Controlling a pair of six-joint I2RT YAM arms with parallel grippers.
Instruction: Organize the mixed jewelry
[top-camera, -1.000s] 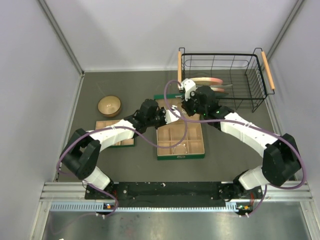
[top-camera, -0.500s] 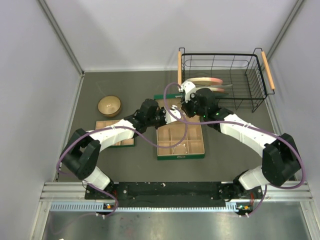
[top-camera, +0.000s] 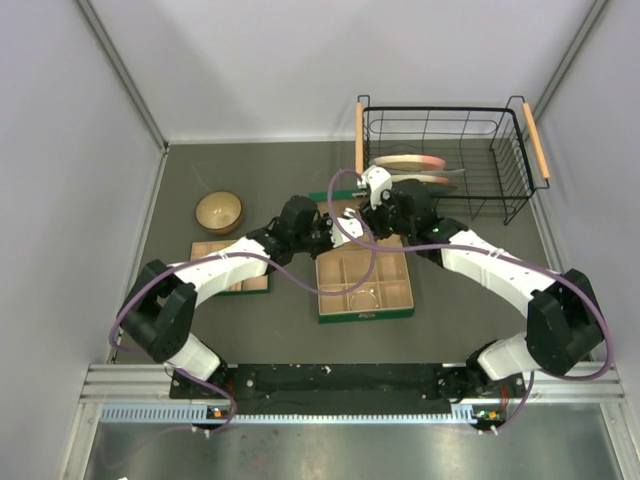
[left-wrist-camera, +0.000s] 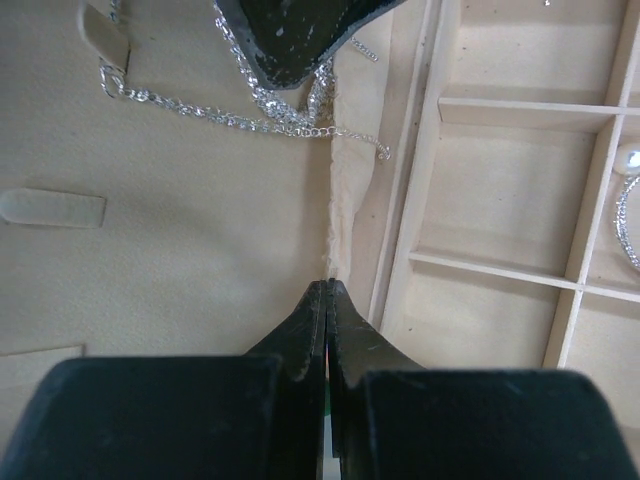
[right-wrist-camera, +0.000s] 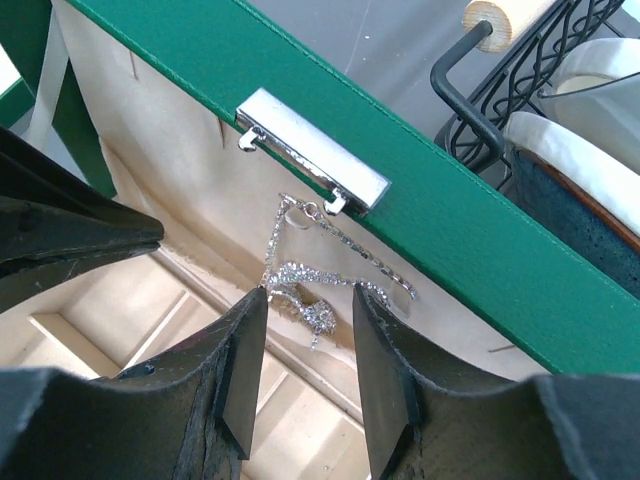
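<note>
The green box (top-camera: 365, 312) lies open, its lid (right-wrist-camera: 450, 200) standing up at the back. A fine silver chain necklace (right-wrist-camera: 318, 292) rests in a heap against the lid's beige lining (left-wrist-camera: 180, 230), below the silver clasp (right-wrist-camera: 312, 150). My right gripper (right-wrist-camera: 308, 305) is open, its fingers either side of the necklace and holding nothing. My left gripper (left-wrist-camera: 328, 288) is shut, its tip pressed at the crease between lining and compartments. A thin silver bracelet hoop (left-wrist-camera: 625, 222) lies in a compartment; the same hoop (top-camera: 366, 297) shows from above.
A round wooden bowl (top-camera: 218, 211) sits at the left. A flat wooden tray (top-camera: 228, 268) lies under my left arm. A black wire basket (top-camera: 445, 160) with plates stands right behind the box lid, close to my right wrist.
My right gripper has opened from shut and moved slightly down. The green box has shifted a little to the right. My left gripper stays shut in place.
</note>
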